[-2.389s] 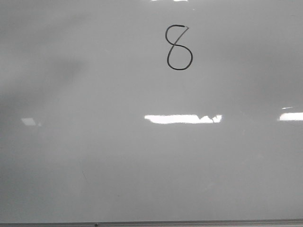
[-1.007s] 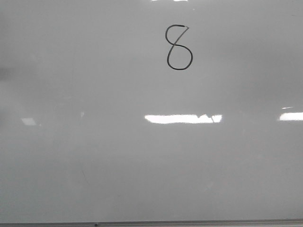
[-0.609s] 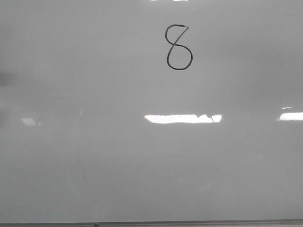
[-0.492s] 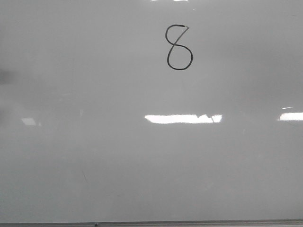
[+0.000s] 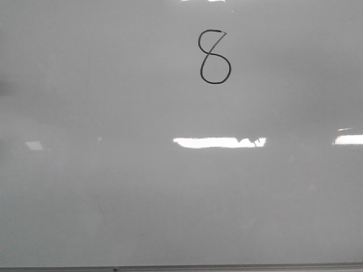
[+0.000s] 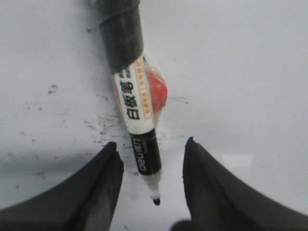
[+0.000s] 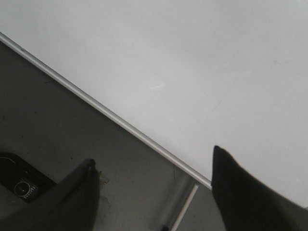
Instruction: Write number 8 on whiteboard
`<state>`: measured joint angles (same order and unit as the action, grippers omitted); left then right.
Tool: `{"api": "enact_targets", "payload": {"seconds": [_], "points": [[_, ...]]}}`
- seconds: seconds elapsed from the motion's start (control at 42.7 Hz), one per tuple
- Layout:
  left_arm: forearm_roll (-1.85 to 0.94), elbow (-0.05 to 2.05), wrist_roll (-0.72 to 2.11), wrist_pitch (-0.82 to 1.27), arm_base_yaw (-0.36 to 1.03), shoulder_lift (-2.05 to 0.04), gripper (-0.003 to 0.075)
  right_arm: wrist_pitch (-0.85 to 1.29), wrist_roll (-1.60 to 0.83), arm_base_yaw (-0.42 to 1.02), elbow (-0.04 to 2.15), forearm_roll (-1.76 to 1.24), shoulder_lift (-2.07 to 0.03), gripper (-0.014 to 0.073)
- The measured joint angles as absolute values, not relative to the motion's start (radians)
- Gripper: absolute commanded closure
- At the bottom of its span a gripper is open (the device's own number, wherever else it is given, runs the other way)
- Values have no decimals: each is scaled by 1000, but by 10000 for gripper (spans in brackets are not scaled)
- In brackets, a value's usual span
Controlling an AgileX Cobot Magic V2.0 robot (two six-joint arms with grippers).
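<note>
The number 8 point(image 5: 214, 56) is drawn in thin black line high on the whiteboard point(image 5: 170, 198), a little right of centre. No gripper shows in the front view. In the left wrist view my left gripper point(image 6: 151, 142) is open, its fingers apart on either side of a whiteboard marker point(image 6: 134, 96) without touching it. The marker lies on the board point(image 6: 240, 72), uncapped, its black tip between the fingers. My right gripper point(image 7: 153, 154) is open and empty over the board's edge strip point(image 7: 96, 103).
A red piece point(image 6: 158, 89) sits against the marker, whose far end is wrapped in black point(image 6: 120, 33). Black smudges point(image 6: 96, 125) mark the board near it. Beyond the board's edge lie a grey surface point(image 7: 48, 120) and a dark object point(image 7: 19, 185).
The dark shadow on the board's left side has shrunk toward the left edge and almost gone. The 8 and the reflections have not changed.
</note>
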<state>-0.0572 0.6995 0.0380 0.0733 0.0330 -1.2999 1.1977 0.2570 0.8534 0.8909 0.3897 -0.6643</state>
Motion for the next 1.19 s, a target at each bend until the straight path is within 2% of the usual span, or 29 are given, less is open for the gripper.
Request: {"api": "enact_targets", "payload": {"seconds": [0.375,0.562,0.773,0.89,0.984,1.054,1.148,1.195], "points": [[-57,975,40,827,33,-1078,430,1174,290,853,891,326,-664,74],[-59,999,40,977,33,-956,430,1106,292,853,891,300,-634,76],[-65,963,40,1010,33,-810,434,1081,296,853,891,300,-594,88],[-69,952,49,1010,33,-767,505,1080,296,853,891,300,-594,237],[-70,952,61,1010,33,-758,599,1080,296,853,891,300,-594,435],[-72,950,63,1010,31,-758,668,1080,297,853,891,300,-594,550],[-72,948,65,1010,31,-758,741,1080,297,853,891,300,-594,665],[-74,948,65,1010,31,-758,741,1080,297,853,891,300,-594,659]]}}
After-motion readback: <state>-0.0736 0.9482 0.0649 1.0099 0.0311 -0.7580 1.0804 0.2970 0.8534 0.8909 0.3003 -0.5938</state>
